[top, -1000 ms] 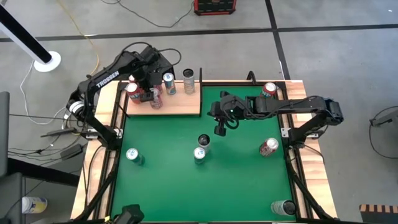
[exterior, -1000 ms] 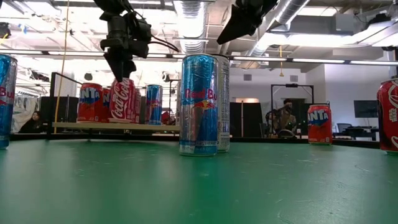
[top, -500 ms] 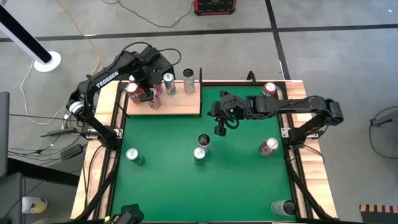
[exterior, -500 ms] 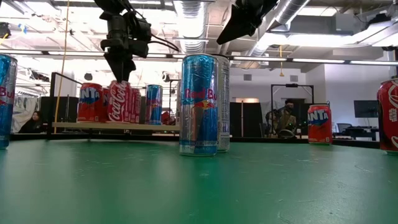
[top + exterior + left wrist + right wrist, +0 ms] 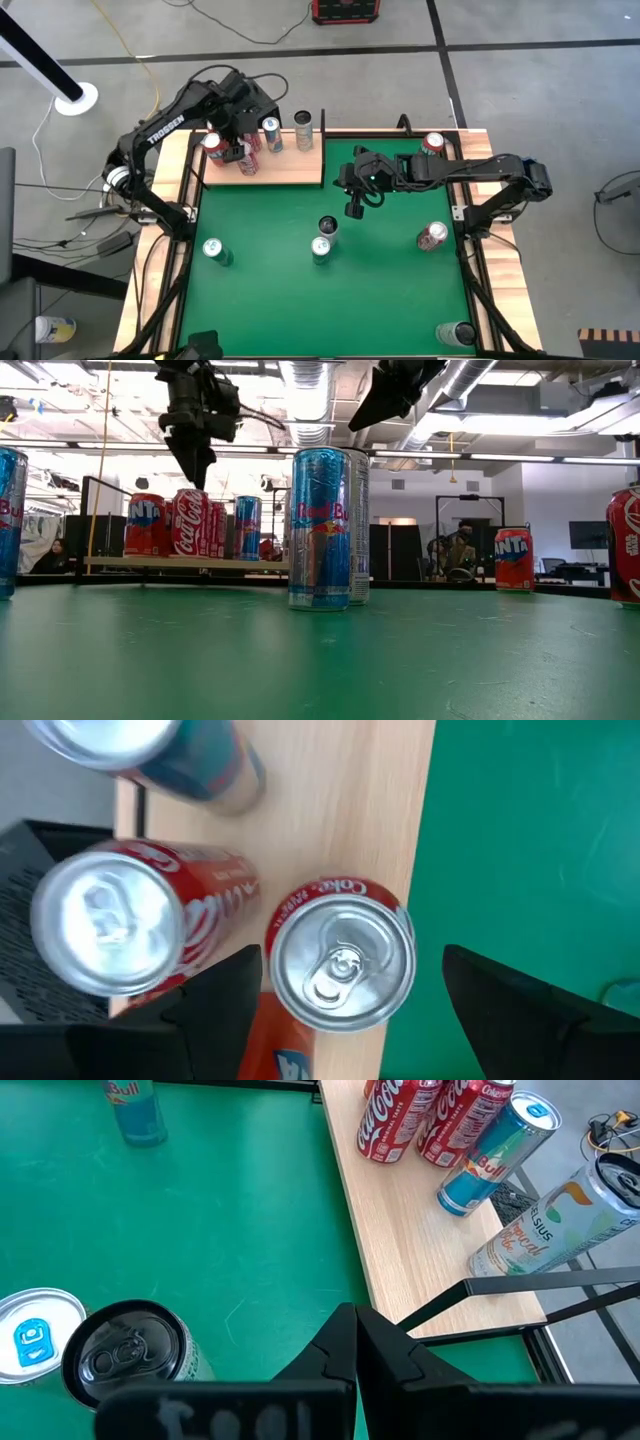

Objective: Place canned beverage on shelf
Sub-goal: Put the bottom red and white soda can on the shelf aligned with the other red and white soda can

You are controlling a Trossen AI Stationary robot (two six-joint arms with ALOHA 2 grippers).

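Observation:
The shelf (image 5: 292,168) is a pale-wood board at the table's far left. On it a red Coca-Cola can (image 5: 342,960) stands upright on its base near the shelf's near edge (image 5: 192,522). Beside it stand a second Coke can (image 5: 110,920), a Fanta can (image 5: 146,525), a Red Bull can (image 5: 271,135) and a pale can (image 5: 304,128). My left gripper (image 5: 197,465) hangs open straight above the Coke can, one finger (image 5: 220,1010) to each side of it, clear of it. My right gripper (image 5: 355,1330) is shut and empty, above the table's middle (image 5: 355,208).
On the green felt stand a Red Bull can (image 5: 320,247) and a pale can with a black top (image 5: 328,226) at the centre. More cans stand at the left (image 5: 213,250), right (image 5: 432,236), far right (image 5: 432,144) and near right (image 5: 455,333). A person (image 5: 460,550) sits in the room behind.
My left gripper has risen from the top of the Coke can and now hangs clear above it. The can, which leaned a little a second ago, now stands upright on the shelf.

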